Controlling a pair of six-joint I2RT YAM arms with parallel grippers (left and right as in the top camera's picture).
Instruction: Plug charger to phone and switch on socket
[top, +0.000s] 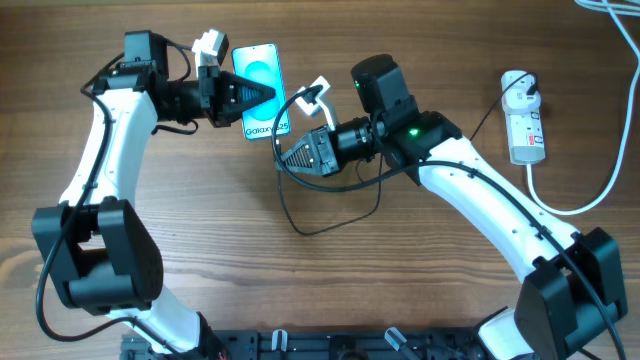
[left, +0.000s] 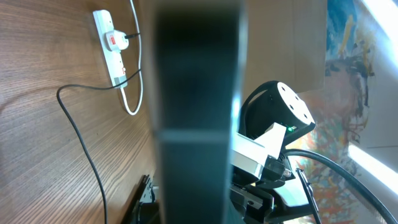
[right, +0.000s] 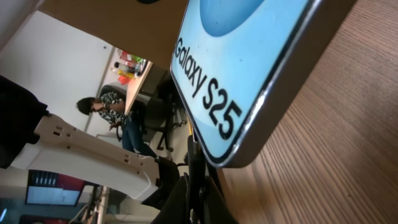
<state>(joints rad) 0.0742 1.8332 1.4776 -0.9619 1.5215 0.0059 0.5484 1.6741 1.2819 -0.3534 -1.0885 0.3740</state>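
The phone (top: 257, 85) has a lit blue-green screen with "Galaxy S25" at its near end. My left gripper (top: 252, 97) is shut on it across the middle. In the left wrist view the phone is a dark blurred bar (left: 196, 106). In the right wrist view the phone's near end (right: 249, 56) is raised off the wood. My right gripper (top: 284, 154) (right: 198, 196) is shut on the charger's connector end, just below that end. I cannot tell if the tip is in the port. The dark cable (top: 335, 222) loops to the white adapter (top: 518, 86) in the socket (top: 526, 130), whose red switch (left: 113, 42) shows.
The socket's thick white cord (top: 600, 195) curves back toward the far side of the wooden table (top: 200, 220). The dark cable also lies on the wood in the left wrist view (left: 87, 155). The right arm's black wrist (left: 280, 115) is close beside the phone.
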